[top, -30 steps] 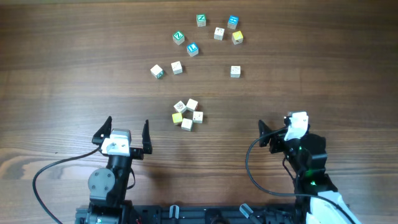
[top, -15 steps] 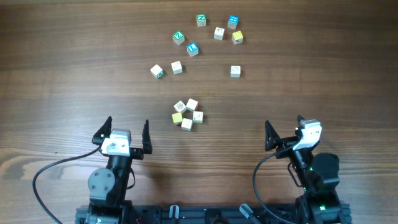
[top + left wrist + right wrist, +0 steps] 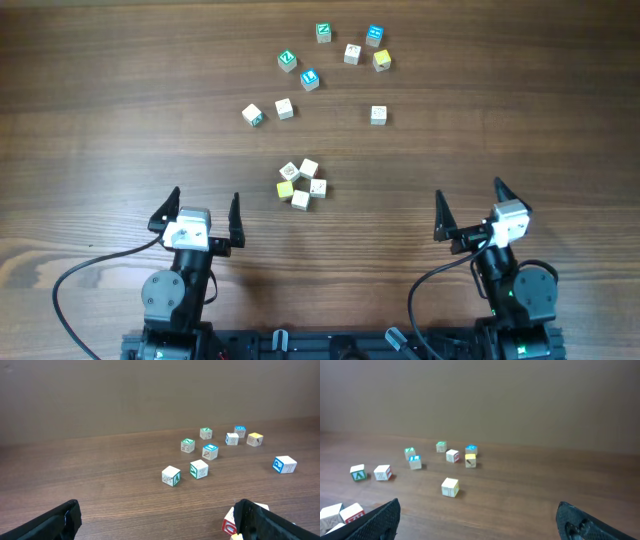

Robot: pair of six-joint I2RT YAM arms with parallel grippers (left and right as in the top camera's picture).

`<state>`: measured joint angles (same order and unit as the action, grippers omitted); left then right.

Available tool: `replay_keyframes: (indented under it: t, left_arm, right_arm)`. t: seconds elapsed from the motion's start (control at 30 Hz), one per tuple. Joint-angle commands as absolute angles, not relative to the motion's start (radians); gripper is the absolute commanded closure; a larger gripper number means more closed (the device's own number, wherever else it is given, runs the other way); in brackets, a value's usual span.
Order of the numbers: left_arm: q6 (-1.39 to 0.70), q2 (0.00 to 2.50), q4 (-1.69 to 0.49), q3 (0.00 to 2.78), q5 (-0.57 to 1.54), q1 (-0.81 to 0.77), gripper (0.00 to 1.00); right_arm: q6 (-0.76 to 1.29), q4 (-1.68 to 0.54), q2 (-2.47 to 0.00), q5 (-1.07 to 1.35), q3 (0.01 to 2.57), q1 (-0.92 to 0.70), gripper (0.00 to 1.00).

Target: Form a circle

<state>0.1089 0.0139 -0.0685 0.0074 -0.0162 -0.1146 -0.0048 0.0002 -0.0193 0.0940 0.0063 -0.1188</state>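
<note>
The circle is a tight ring of cream-white cubes with one yellow cube, lying on the wooden table near its middle. My left gripper stands open to the ring's lower left, well apart from it. My right gripper stands open farther off to the lower right. In the left wrist view the gripper holds nothing, and one red-lettered cube of the ring peeks out beside the right finger. In the right wrist view the gripper is empty too, with the ring's cubes at the lower left edge.
Loose cubes lie scattered at the far side: green-faced ones, blue-faced ones, a yellow one, and white ones. Cables trail along the near edge.
My right arm has risen and shifted a little to the right, its gripper still open. The left arm and the cubes have not moved.
</note>
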Motion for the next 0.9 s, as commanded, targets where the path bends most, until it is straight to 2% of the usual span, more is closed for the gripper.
replay_keyframes:
  t: [0.0, 0.87]
  left_arm:
    - [0.124, 0.007, -0.075, 0.006, -0.001, -0.105, 0.00]
    - [0.124, 0.007, -0.075, 0.006, -0.001, -0.105, 0.00]
  right_arm:
    - [-0.024, 0.001, -0.003, 0.068, 0.005, -0.111, 0.00]
    - [-0.023, 0.002, -0.004, 0.072, 0.005, -0.069, 0.00]
